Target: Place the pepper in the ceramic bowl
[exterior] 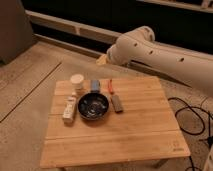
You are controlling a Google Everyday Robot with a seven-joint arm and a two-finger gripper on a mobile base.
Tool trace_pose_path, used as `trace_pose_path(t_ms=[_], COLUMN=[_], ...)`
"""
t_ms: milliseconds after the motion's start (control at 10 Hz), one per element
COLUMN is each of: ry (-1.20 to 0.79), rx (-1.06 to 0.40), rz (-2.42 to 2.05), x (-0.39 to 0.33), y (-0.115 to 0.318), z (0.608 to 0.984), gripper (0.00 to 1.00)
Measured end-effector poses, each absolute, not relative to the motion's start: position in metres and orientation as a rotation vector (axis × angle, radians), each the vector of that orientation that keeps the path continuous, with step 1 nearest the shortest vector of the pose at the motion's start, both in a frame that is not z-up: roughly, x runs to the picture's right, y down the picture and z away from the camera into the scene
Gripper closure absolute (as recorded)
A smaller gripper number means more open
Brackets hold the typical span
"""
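The pepper, a small slim red-orange piece, lies on the wooden table near its back edge, just right of a blue-grey block. The ceramic bowl, round and glossy dark blue-black, sits in front of them, left of centre. My gripper hangs at the end of the white arm, above and behind the table's back edge. It is well clear of the pepper and bowl.
A small cream cup stands at the back left. A white oblong item lies left of the bowl. A dark grey block lies right of the bowl. Black cables lie on the floor at right.
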State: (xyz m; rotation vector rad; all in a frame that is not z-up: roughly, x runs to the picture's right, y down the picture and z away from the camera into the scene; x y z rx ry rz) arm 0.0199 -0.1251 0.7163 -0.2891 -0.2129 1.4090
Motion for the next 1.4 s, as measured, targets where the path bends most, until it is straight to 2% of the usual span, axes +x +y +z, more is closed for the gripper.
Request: trace_pose_path(t_ms=[300, 800, 1400], ry=[-0.201, -0.077, -0.054], rx=[-0.294, -0.282, -0.339], rz=[1.425, 1.458, 1.573], x=[0.005, 0.035, 0.054], y=[-0.120, -0.114, -0.105], z=[0.732, 0.795, 0.862], gripper=[0.35, 0.35, 0.35])
